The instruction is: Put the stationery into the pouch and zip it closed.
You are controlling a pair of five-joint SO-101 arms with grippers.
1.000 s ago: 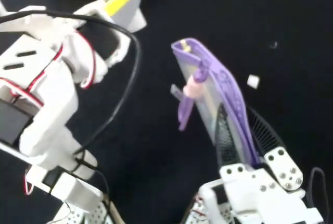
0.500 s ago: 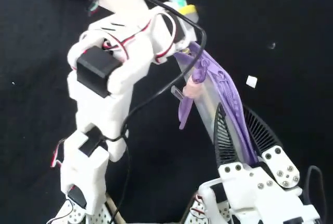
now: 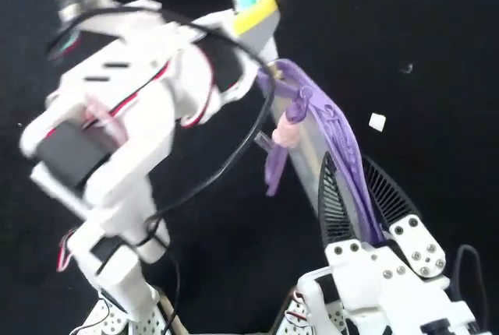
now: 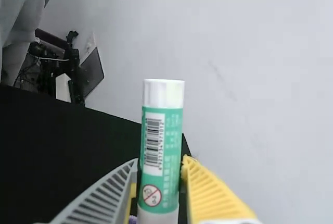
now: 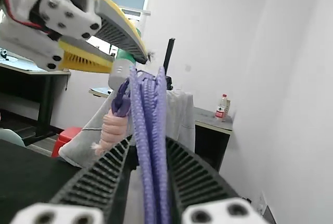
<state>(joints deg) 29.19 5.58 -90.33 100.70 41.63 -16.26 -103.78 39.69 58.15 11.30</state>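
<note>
- We log the purple-edged pouch [image 5: 148, 125]: smooth, see-through plastic, with cloth edging.
- The green-and-white plastic glue stick [image 4: 162, 146] looks smooth to us, faintly glossy, with a printed label.
- The left gripper [image 4: 160, 162] and right gripper [image 5: 148, 143]: ridged matt plastic.
- The black tabletop [image 3: 437, 54]: matt, cloth-like.

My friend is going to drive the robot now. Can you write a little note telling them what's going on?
Right end effector: shut on the purple pouch, holding it on edge.
Left end effector: shut on the glue stick, close to the pouch's upper end.
Done: both things gripped.
To do: glue stick is not in the pouch yet; then zip it closed. A small white piece lies on the black table.
</note>
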